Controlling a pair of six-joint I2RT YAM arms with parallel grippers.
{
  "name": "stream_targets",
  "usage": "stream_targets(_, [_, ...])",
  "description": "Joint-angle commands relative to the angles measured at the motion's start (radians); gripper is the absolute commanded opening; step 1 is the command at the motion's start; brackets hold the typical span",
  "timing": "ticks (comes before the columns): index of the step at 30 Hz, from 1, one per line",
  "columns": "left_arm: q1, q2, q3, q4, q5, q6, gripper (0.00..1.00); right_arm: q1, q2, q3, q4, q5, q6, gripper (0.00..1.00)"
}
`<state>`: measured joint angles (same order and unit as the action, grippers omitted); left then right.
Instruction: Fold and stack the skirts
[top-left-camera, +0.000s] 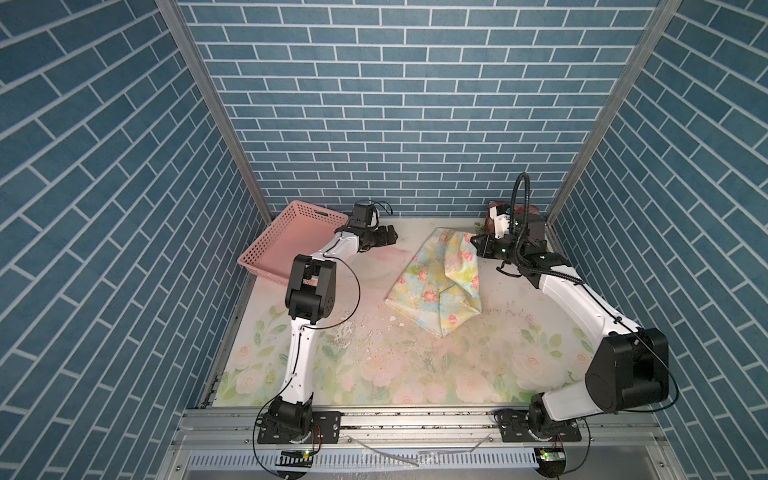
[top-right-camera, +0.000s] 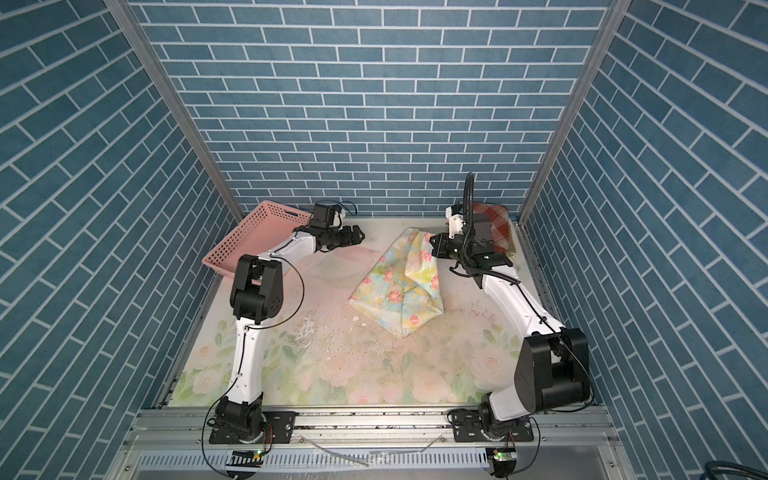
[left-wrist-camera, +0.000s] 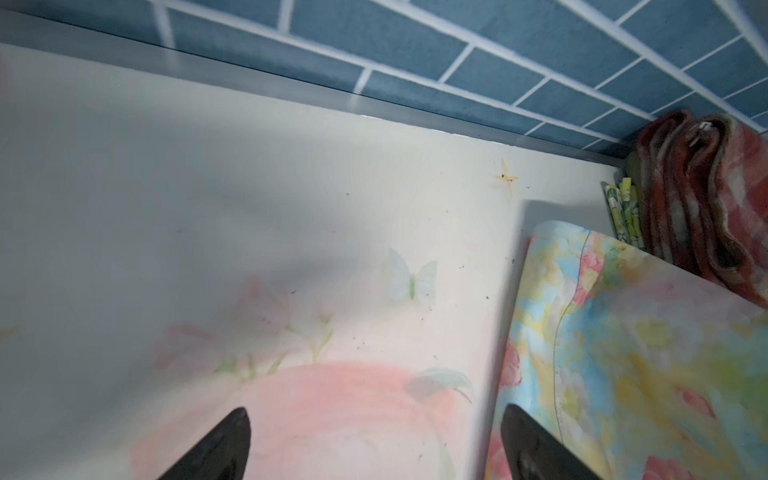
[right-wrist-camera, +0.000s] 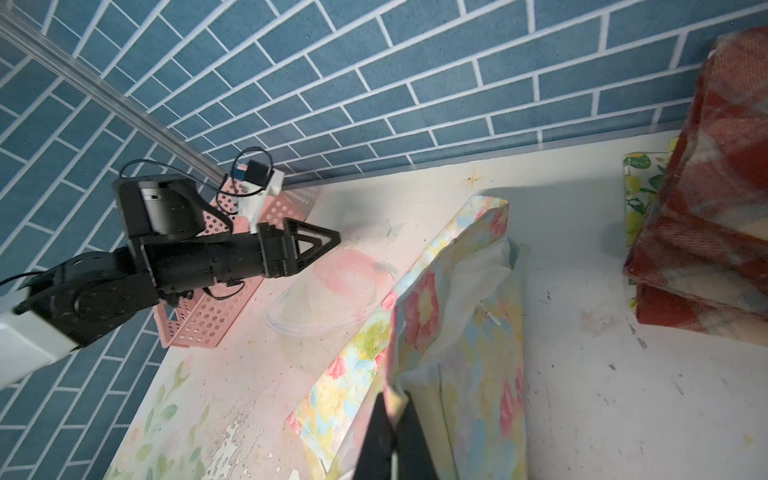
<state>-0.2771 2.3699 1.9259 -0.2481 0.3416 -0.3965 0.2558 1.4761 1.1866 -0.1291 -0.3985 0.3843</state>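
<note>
Right hand (top-left-camera: 474, 242) pinches a corner of the limp, creased pastel floral skirt (top-left-camera: 432, 291); left hand (top-left-camera: 393, 235), spread, hovers near it.

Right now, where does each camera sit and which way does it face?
Top views: high above the front, looking down on the table; left gripper and right gripper show in both.
Left wrist: on that arm, facing the back wall and floral skirt; its open fingers show.
Right wrist: on that arm, facing the pink basket and left gripper; its gripper, shut on the floral skirt, shows.
Shared: both wrist views show the floral skirt and plaid skirt.
</note>
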Motion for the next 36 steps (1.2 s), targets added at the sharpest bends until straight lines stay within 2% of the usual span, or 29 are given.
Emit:
stream_targets(1, [-0.049, 0.036, 0.062, -0.023, 0.037, -0.001, 0.95, 0.023, -0.027, 0.042, -0.008, -0.020, -0.047, 0.00])
stream_targets(5, [-0.051, -0.046, -0.047, 0.038, 0.037, -0.025, 0.95, 0.062, -0.019, 0.149, -0.053, 0.016, -0.070, 0.00])
stream_targets(10, [-0.050, -0.235, -0.151, 0.012, 0.000, -0.005, 0.95, 0.088, -0.030, 0.400, -0.208, 0.174, -0.088, 0.00])
stream_targets(13, [-0.049, -0.368, -0.228, 0.002, -0.030, -0.007, 0.95, 0.096, -0.063, 0.537, -0.280, 0.225, -0.096, 0.00])
stream_targets(19, [-0.049, -0.582, -0.378, -0.002, -0.077, -0.017, 0.94, 0.246, -0.059, 0.802, -0.463, 0.364, -0.189, 0.00])
stream_targets(23, [-0.046, -0.690, -0.472, -0.006, -0.096, -0.025, 0.94, 0.335, 0.004, 0.868, -0.501, 0.396, -0.205, 0.00])
stream_targets(27, [-0.026, -0.784, -0.566, -0.029, -0.129, -0.042, 0.94, 0.392, 0.124, 0.866, -0.495, 0.395, -0.176, 0.00])
stream_targets(31, [0.032, -0.860, -0.690, -0.018, -0.168, -0.101, 0.94, 0.407, 0.300, 0.862, -0.463, 0.318, -0.117, 0.00])
stream_targets(32, [0.047, -0.872, -0.719, -0.017, -0.177, -0.113, 0.94, 0.411, 0.356, 0.877, -0.458, 0.265, -0.108, 0.00])
stream_targets(33, [0.060, -0.882, -0.743, -0.016, -0.185, -0.123, 0.94, 0.416, 0.410, 0.911, -0.477, 0.241, -0.104, 0.03])
stream_targets(34, [0.066, -0.890, -0.762, -0.009, -0.188, -0.125, 0.94, 0.419, 0.444, 0.934, -0.498, 0.235, -0.103, 0.16])
stream_targets(36, [0.072, -0.896, -0.790, -0.003, -0.193, -0.123, 0.94, 0.417, 0.446, 0.904, -0.488, 0.244, -0.098, 0.53])
